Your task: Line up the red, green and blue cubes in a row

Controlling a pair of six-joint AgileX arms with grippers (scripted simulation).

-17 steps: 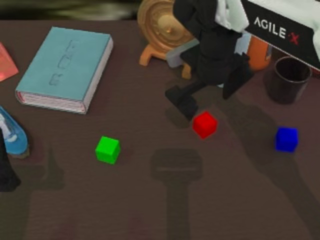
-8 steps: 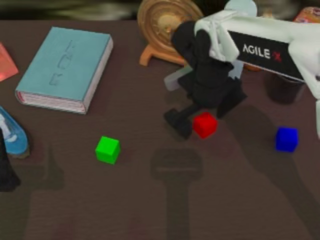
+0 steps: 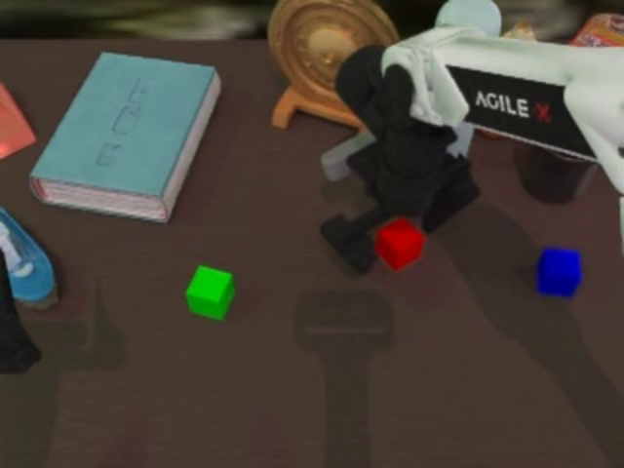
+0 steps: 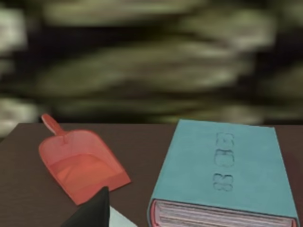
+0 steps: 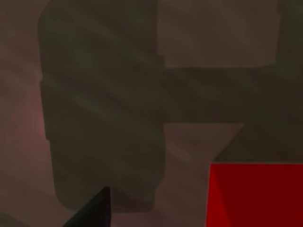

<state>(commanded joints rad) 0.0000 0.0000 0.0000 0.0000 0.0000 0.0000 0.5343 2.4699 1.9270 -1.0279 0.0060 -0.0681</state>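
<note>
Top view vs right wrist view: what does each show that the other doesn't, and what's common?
Only the top view: the green cube, the blue cube, the teal book, the brass stand, the dark cup, and the right gripper low over the red cube, fingers apart on either side of it.

Only the right wrist view: a close look at the red cube's face beside one dark fingertip.

Both: the red cube, the brown table and arm shadows.

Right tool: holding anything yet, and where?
Nothing held yet. The right tool is open, straddling the red cube, one finger on each side, not closed on it. Left arm parked at the table's left.
</note>
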